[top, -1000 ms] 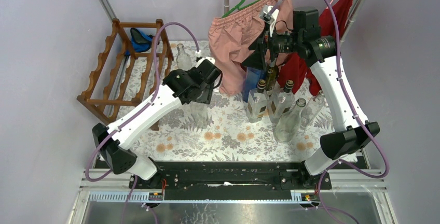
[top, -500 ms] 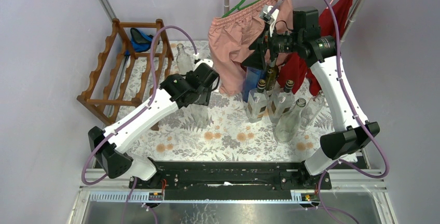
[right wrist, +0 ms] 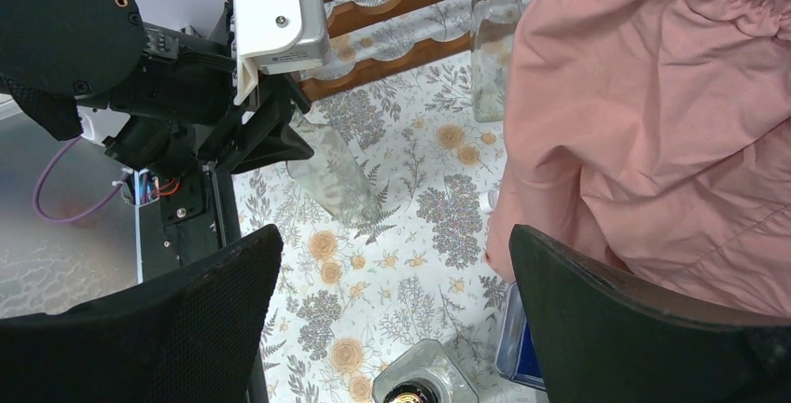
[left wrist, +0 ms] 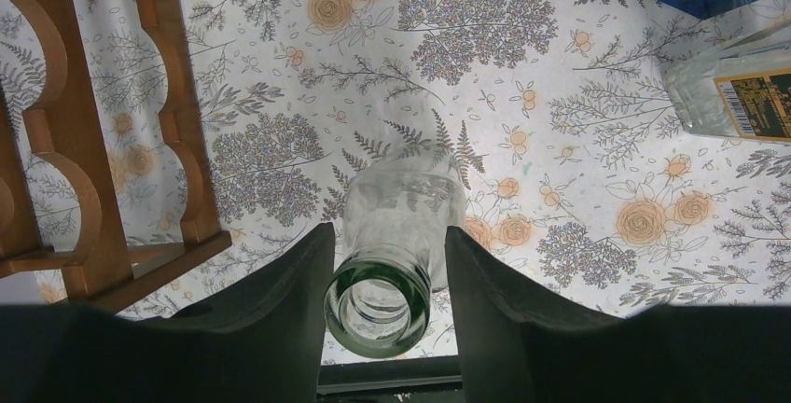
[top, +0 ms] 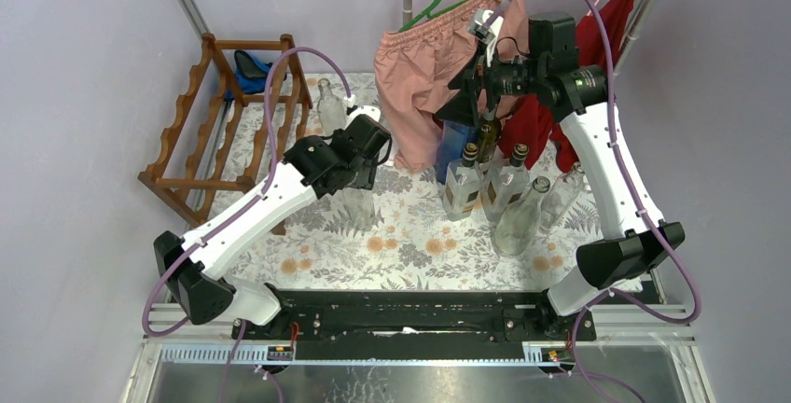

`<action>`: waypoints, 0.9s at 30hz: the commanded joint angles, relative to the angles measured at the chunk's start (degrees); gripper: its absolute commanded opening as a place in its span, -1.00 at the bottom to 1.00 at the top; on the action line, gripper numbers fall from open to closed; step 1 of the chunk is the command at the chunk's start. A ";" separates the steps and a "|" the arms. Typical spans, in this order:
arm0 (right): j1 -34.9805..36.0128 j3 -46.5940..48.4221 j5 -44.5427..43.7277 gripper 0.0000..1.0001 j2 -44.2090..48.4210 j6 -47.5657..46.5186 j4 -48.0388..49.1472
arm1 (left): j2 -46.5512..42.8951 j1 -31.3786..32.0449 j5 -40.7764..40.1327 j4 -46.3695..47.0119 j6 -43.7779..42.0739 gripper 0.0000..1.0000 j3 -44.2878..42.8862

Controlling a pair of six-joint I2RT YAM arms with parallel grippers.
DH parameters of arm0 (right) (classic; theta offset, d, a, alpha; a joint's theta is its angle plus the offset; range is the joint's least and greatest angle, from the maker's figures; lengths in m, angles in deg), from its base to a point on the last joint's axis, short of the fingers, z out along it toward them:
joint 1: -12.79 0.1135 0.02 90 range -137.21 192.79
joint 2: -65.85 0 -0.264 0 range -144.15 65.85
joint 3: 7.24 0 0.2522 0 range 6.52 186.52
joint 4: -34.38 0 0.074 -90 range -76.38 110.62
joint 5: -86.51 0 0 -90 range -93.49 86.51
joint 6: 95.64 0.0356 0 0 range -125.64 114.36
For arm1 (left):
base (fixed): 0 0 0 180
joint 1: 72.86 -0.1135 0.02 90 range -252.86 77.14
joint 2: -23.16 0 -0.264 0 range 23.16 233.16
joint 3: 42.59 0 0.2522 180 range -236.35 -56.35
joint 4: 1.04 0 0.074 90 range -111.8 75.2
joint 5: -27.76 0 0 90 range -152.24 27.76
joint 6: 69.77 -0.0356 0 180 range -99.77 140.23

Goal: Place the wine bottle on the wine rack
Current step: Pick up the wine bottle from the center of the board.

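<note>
Left claw (left wrist: 387,230) cam first: straddles the neck of the wine bottle (left wrist: 401,193), standing upright on the flowery tablecloth (left wrist: 578,95), just beside the wine rack (left wrist: 187,188). Can't tell if actually pinching glass or just close. Right claw (right wrist: 387,240) cam: spread wide, holding nothing, up beside pink shorts (right wrist: 672,123). From the top: same bottle under the left claw, near the rack's front corner, well apart from a cluster of other bottles (top: 508,193).

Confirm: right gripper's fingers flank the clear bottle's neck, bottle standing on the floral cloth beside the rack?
Wrong arm: the left gripper flanks the clear bottle at its neck, per the left wrist view. It does stand on the floral cloth beside the wine rack.
</note>
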 commanded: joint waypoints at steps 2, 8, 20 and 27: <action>0.61 0.17 0.01 1.00 2.67 -0.57 -0.21 | -1.25 0.36 -1.16 2.75 0.30 0.04 -1.14; 0.58 -0.09 0.05 1.00 2.80 -0.56 -0.28 | -1.56 0.36 -1.20 3.52 0.60 -0.01 -0.96; 0.60 -0.08 -0.12 1.00 2.76 -0.57 -0.41 | -1.57 0.36 -1.02 3.51 0.52 -0.61 -1.70; 0.60 0.00 -0.08 1.00 2.83 -1.01 -1.11 | -1.83 0.40 2.23 3.41 -2.60 -1.00 -3.24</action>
